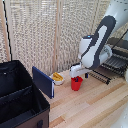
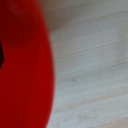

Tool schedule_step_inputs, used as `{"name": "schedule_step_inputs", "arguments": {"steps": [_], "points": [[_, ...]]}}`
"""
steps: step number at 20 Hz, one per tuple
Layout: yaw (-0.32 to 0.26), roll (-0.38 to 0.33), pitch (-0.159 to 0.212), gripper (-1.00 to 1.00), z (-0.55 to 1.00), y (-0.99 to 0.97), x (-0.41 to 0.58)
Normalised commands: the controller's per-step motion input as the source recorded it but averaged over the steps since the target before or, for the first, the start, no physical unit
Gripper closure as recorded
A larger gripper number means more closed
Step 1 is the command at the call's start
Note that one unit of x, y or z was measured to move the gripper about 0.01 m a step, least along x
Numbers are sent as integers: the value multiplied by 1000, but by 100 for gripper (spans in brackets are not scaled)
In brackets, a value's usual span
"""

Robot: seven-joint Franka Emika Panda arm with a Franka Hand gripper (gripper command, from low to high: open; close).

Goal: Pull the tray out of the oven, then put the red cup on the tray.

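Gripper [image 1: 76,75] directly over upright red cup [image 1: 76,84] on wooden table [image 1: 95,105], fingers open; tray [image 1: 114,64] well off toward exterior view's right, extended from oven [image 1: 121,44].

We see the small bright red plastic cup [image 1: 76,83] upright on the pale wooden surface [image 1: 95,107], while the dark wire-bar tray [image 1: 116,62] juts from the black countertop oven [image 1: 121,47] at the exterior view's right.

White arm [image 1: 95,47] w/ black joint bands, rounded shells.
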Motion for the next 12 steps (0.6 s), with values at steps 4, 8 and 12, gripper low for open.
{"name": "schedule_step_inputs", "arguments": {"steps": [4, 8, 12], "points": [[-118, 23, 100, 100, -221, -115, 89], [16, -9, 122, 100, -136, 0, 20], [27, -9, 24, 100, -31, 32, 5]]}}
